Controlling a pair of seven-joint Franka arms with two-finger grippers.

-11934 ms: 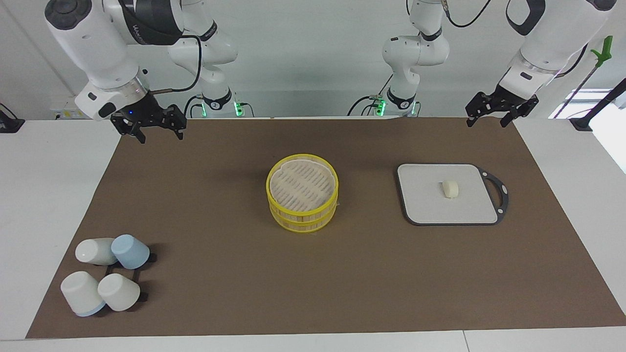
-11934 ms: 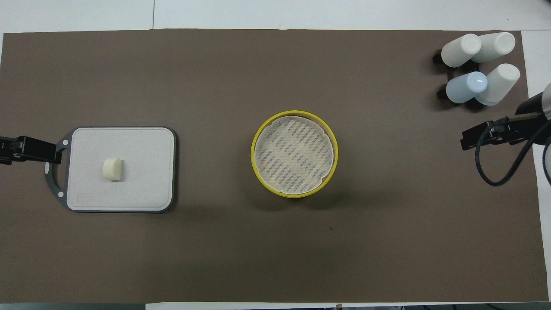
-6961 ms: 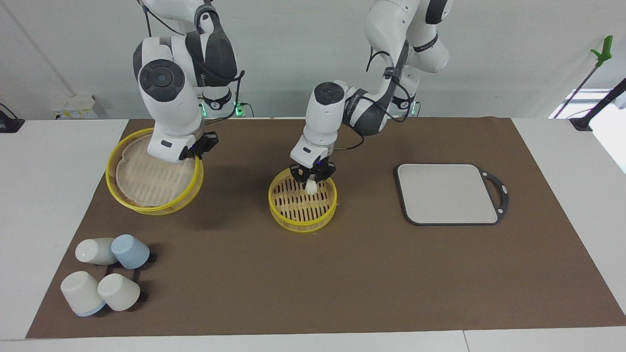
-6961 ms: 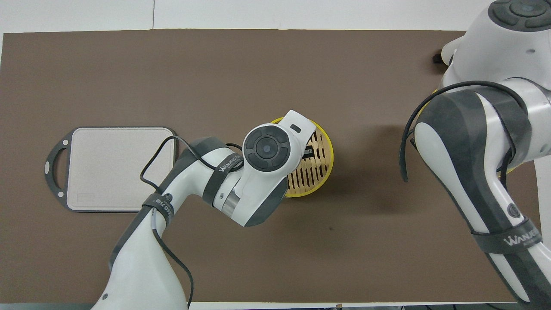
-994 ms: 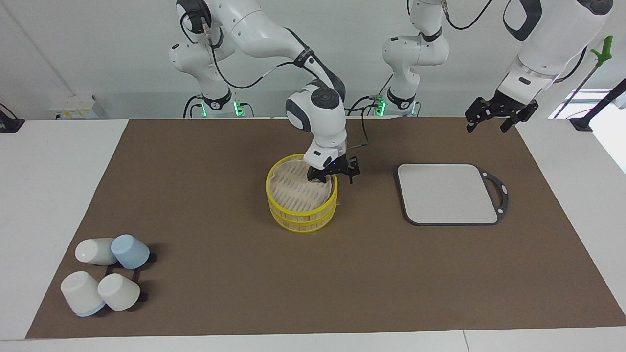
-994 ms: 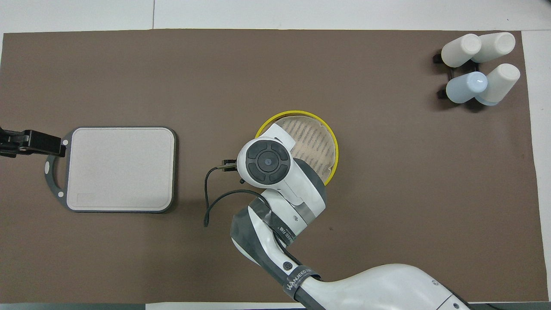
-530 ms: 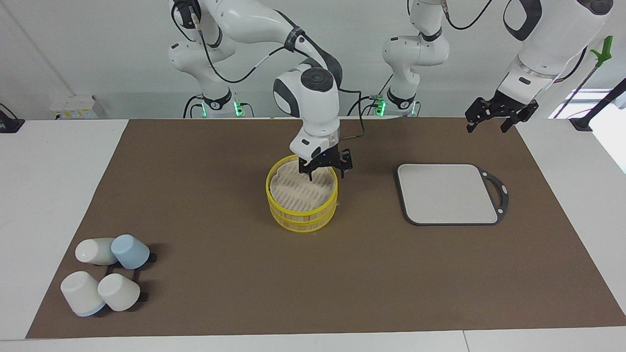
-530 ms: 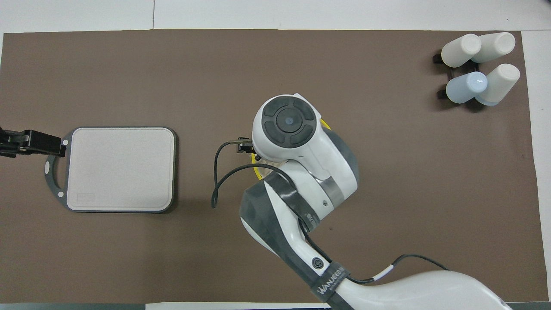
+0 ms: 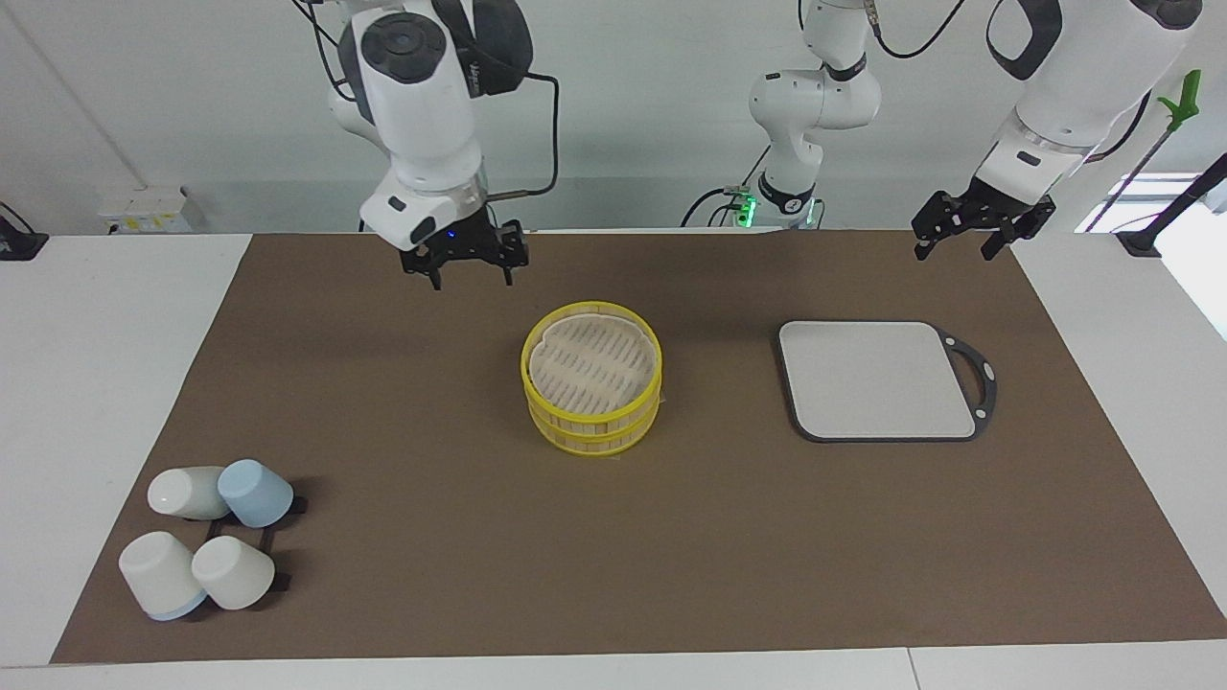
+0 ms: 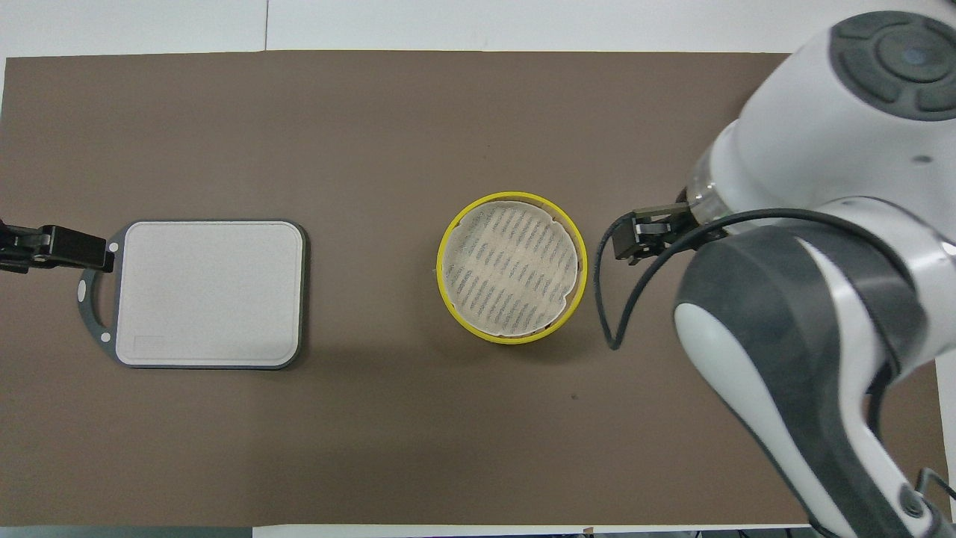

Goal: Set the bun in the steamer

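Observation:
The steamer [image 9: 592,388] stands in the middle of the brown mat, both yellow-rimmed tiers stacked and the slatted top on; it also shows in the overhead view [image 10: 511,269]. The bun is hidden; no bun shows on the mat or the board. My right gripper [image 9: 468,272] is open and empty, raised over the mat beside the steamer toward the right arm's end; part of it shows in the overhead view [image 10: 642,235]. My left gripper [image 9: 959,241] is open and empty, and it waits over the mat's edge by the board's handle [image 10: 45,249].
A flat grey board [image 9: 877,379] with a black handle lies bare toward the left arm's end [image 10: 209,291]. Several white and blue cups [image 9: 206,537] lie on a rack at the mat's corner toward the right arm's end; the right arm covers them in the overhead view.
My right gripper has moved away from above the steamer toward the right arm's end. The steamer stays closed. The left arm has not moved.

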